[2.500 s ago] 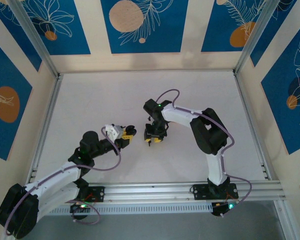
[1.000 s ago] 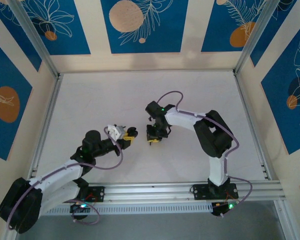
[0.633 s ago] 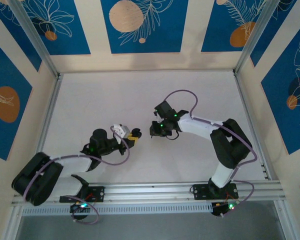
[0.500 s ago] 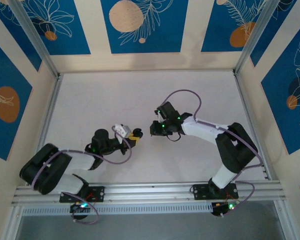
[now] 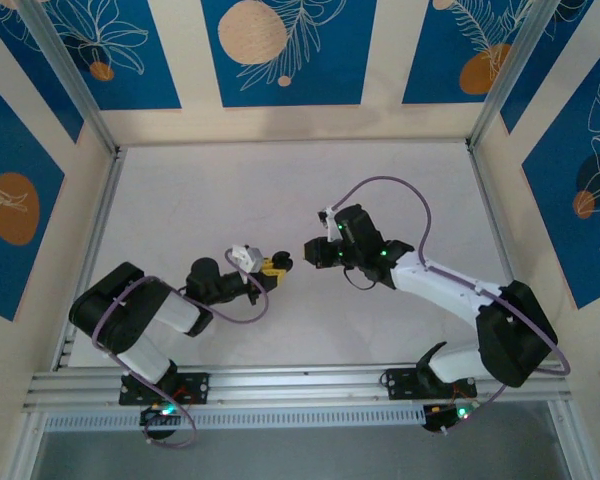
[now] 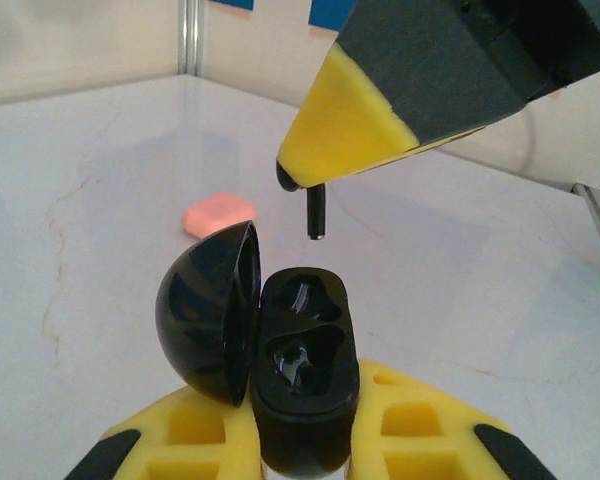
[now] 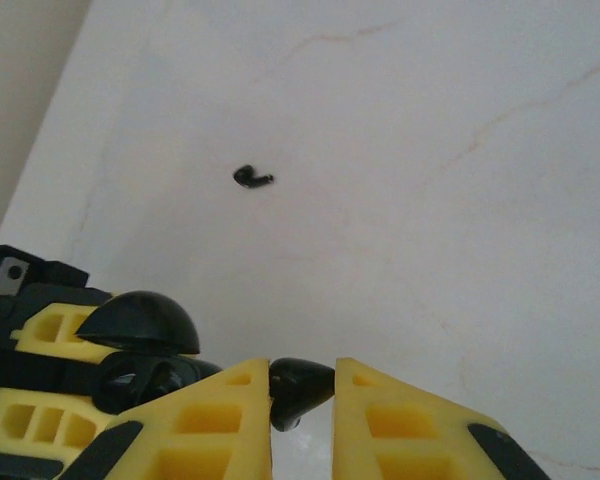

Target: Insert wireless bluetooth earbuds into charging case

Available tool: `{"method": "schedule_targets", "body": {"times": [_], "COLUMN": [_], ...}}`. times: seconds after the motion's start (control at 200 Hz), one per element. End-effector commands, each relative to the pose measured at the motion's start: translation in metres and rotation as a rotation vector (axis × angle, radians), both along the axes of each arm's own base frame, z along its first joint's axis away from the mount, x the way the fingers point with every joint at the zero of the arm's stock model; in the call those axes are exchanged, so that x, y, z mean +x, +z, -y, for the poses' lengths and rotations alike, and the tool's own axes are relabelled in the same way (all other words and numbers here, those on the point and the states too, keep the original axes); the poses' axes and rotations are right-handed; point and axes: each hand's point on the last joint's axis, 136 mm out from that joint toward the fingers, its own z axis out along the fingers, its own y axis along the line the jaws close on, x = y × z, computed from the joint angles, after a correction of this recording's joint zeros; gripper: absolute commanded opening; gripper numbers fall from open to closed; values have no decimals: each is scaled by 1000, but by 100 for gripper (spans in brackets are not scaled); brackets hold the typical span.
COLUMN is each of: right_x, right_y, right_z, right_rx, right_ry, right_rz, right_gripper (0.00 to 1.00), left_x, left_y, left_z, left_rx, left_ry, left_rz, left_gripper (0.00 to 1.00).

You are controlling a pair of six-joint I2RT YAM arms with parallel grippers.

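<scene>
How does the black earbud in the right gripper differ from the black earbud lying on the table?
The gripped earbud is pinched in the right gripper; the loose earbud lies free on the table. The gripped earbud hangs stem down above the open case; the loose earbud rests on its side, apart from it. Both are black and stemmed.

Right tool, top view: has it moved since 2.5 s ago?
Yes. The right tool now sits farther from the near rail, and it has turned from pointing at that rail to pointing left, toward the left tool.
</scene>
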Motion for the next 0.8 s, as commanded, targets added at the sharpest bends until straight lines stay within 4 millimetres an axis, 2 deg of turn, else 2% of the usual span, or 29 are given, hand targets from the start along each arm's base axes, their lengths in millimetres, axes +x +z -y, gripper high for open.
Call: {"method": "schedule_targets", "body": {"times": [0.0,0.28,0.795], "right_x": [-2,-14,-8], "right_y": [24,41,37], "right_z": [-7,-31,-44], "right_rx": [36,30,-20], "right_ry": [37,130,148], "right_rz": [109,160,196], "right_gripper": [18,18,18], "left_x": [0,2,1], "left_y": [20,22,31], "left_z": [7,7,8], "left_rx": [-54,-65,-86], "left_ry": [-33,-29,-34], "left_rz": [49,39,43], "left_gripper": [12,12,12]}}
